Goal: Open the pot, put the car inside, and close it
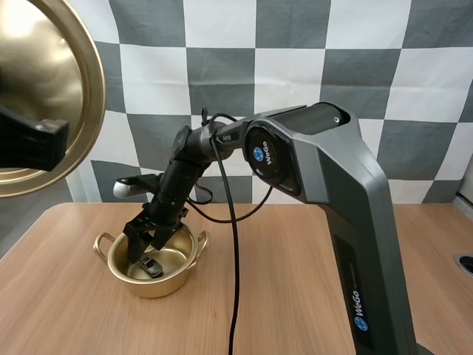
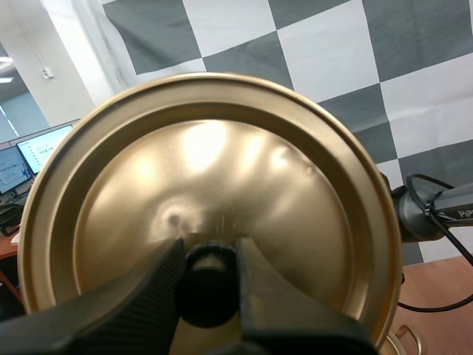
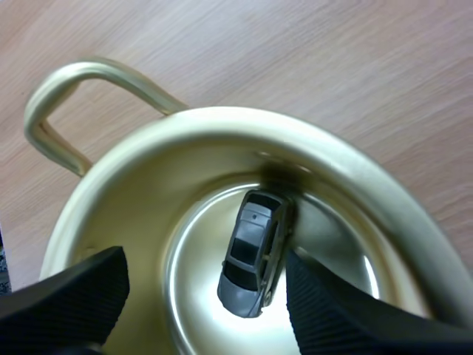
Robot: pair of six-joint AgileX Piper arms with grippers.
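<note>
Jaws of the right gripper [image 3: 207, 272] stand spread inside the pot [image 3: 111, 194]. The car [image 3: 255, 251] lies free on the pot floor between them. The left gripper [image 2: 211, 290] pinches the lid [image 2: 222, 170] knob, raised high. Opening and loading appear done; closing remains.

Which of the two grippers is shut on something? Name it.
The left gripper, pinching the lid by its knob; the right gripper stands open over the car in the pot.
</note>
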